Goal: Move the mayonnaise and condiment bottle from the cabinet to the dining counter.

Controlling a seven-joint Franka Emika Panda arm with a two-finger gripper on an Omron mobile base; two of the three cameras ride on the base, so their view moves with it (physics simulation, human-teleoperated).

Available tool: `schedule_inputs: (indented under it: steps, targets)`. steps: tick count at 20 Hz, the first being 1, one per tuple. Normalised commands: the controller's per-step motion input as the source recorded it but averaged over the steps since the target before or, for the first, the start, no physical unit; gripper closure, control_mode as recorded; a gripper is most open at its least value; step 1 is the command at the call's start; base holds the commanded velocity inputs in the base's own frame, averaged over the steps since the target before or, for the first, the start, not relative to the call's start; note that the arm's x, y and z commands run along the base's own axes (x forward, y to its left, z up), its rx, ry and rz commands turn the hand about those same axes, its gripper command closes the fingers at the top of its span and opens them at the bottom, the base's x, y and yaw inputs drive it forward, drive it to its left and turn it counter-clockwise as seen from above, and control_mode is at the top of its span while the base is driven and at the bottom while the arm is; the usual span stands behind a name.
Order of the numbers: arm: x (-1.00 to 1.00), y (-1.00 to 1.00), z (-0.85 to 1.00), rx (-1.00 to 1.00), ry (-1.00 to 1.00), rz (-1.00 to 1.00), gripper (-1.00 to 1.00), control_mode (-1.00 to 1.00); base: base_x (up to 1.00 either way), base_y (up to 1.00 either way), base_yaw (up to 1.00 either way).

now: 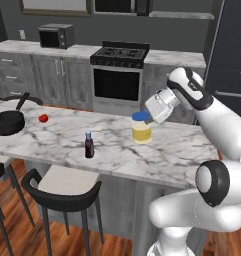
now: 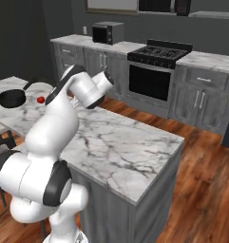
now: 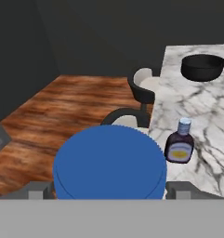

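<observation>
- Mayonnaise (image 3: 109, 160) is held upright above the dining counter (image 1: 167, 160), blue lid up.
- Gripper (image 3: 111, 189): fingers (image 3: 39, 189) closed, one on each side of the mayonnaise lid, holding it.
- Condiment bottle (image 1: 89, 145) upright on the same counter, well apart from the mayonnaise.
- Black pan (image 1: 7, 121) beyond the bottle, farther from the mayonnaise.

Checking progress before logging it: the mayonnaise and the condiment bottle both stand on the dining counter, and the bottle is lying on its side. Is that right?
Not quite. The bottle stands upright, cap up, as the left base view shows; it is not on its side. Only the bottle stands on the dining counter; the mayonnaise is still held above it by the gripper.
</observation>
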Motion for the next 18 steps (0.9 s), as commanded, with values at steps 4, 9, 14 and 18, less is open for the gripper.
schedule_inputs:
  steps: [4,9,14,18]
  targets:
    - [0.35,0.28,-0.34,0.0,-0.1,0.02,1.0,-1.0,0.0,0.0,0.0]
    - [0.33,0.32,-0.31,0.0,-0.11,0.01,1.0,-1.0,0.0,0.0,0.0]
    - [0.21,0.27,-0.28,0.0,-0.09,0.0,1.0,-1.0,0.0,0.0,0.0]
    - [0.18,0.23,-0.31,0.01,-0.08,0.0,1.0,-1.0,0.0,0.0,0.0]
